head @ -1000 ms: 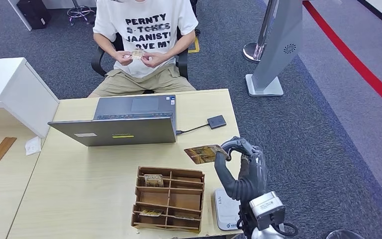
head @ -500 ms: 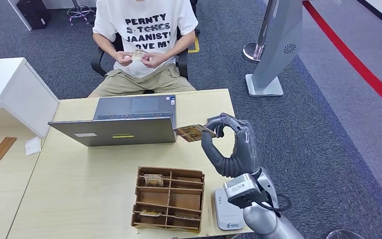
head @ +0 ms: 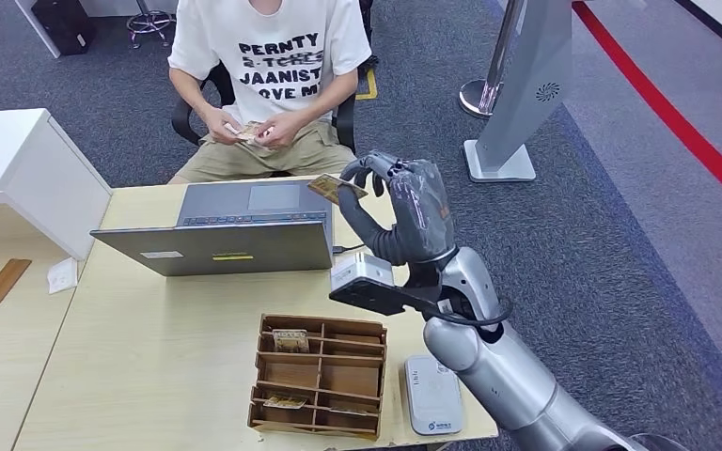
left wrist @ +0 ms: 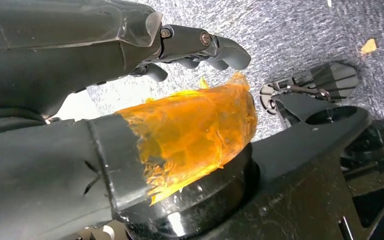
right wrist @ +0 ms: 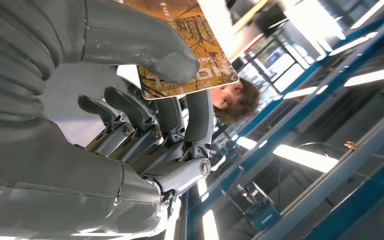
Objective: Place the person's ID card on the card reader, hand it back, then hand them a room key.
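My right hand (head: 404,211) is raised above the far right corner of the laptop (head: 235,225), reaching toward the seated person (head: 263,56). It pinches a brown patterned room key card (head: 336,188) between thumb and fingers. The right wrist view shows the same card (right wrist: 190,50) under the thumb of my right hand (right wrist: 105,100). The person holds a small pale ID card (head: 247,133) in both hands at their lap. My left hand (left wrist: 130,125), its thumb wrapped in orange tape, hangs over the carpet holding nothing, fingers apart from the thumb.
A wooden compartment box (head: 320,376) with a few cards stands on the table (head: 150,329) near its front edge. A white flat device (head: 432,393) lies to its right. A white cabinet (head: 19,169) is at the left, a grey kiosk stand (head: 517,94) beyond the table.
My right hand has risen and moved forward with the key card, from beside the box to above the laptop's far corner. The person has lowered their hands and the ID card to their lap.
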Controlling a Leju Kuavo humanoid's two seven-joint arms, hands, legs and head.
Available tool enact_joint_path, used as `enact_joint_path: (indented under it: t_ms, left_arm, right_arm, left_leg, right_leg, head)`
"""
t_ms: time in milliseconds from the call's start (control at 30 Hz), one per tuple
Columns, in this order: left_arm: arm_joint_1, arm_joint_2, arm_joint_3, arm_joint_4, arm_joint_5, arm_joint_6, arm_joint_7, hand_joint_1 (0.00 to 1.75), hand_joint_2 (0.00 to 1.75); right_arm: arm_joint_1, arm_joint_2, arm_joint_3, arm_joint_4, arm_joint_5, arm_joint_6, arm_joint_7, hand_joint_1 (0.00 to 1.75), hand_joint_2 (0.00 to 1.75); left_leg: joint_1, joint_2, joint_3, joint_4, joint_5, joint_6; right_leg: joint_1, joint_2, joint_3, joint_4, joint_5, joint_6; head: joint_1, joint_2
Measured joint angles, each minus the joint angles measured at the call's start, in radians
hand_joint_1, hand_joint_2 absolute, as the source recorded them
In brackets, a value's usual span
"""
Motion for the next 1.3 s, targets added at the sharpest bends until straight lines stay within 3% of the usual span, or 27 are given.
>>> enact_joint_path:
  t_ms: [433,867,900,1000,1033,1067,1300]
  left_arm:
    - [-0.027,-0.003,-0.039,0.000,-0.020,-0.021,0.023,0.00,0.00]
    - [-0.036,-0.007,-0.045,0.000,-0.020,-0.025,0.032,0.00,0.00]
    - [-0.036,-0.008,-0.045,0.000,-0.019,-0.025,0.032,0.00,0.00]
    - [-0.036,-0.009,-0.045,0.000,-0.017,-0.025,0.032,0.00,0.00]
    - [-0.036,-0.009,-0.045,0.000,-0.016,-0.025,0.032,0.00,0.00]
    - [-0.036,-0.009,-0.045,0.000,-0.014,-0.025,0.031,0.00,0.00]
    - [-0.034,-0.010,-0.045,0.000,0.001,-0.022,0.025,0.00,0.00]
  right_arm:
    - [-0.178,0.039,0.010,0.249,0.180,0.041,0.093,1.75,1.75]
    - [-0.226,0.070,0.039,0.371,0.315,0.049,0.104,1.74,1.75]
    - [-0.226,0.071,0.042,0.375,0.320,0.049,0.104,1.62,1.75]
    - [-0.226,0.076,0.051,0.383,0.327,0.049,0.104,0.39,1.75]
    - [-0.226,0.077,0.053,0.385,0.328,0.049,0.104,0.07,1.75]
    - [-0.226,0.078,0.055,0.387,0.328,0.050,0.104,0.00,1.75]
    - [-0.196,0.092,0.063,0.381,0.251,0.068,0.082,0.00,1.75]
  left_leg:
    - [0.000,0.000,0.000,0.000,0.000,0.000]
    - [0.000,0.000,0.000,0.000,0.000,0.000]
    - [0.000,0.000,0.000,0.000,0.000,0.000]
    - [0.000,0.000,0.000,0.000,0.000,0.000]
    - [0.000,0.000,0.000,0.000,0.000,0.000]
    - [0.000,0.000,0.000,0.000,0.000,0.000]
    - [0.000,0.000,0.000,0.000,0.000,0.000]
  right_leg:
    - [0.000,0.000,0.000,0.000,0.000,0.000]
    - [0.000,0.000,0.000,0.000,0.000,0.000]
    - [0.000,0.000,0.000,0.000,0.000,0.000]
    - [0.000,0.000,0.000,0.000,0.000,0.000]
    - [0.000,0.000,0.000,0.000,0.000,0.000]
    - [0.000,0.000,0.000,0.000,0.000,0.000]
    - [0.000,0.000,0.000,0.000,0.000,0.000]
  head:
    - [0.000,0.000]
    - [0.000,0.000]
    - [0.000,0.000]
    - [0.000,0.000]
    - [0.000,0.000]
    - [0.000,0.000]
    - [0.000,0.000]
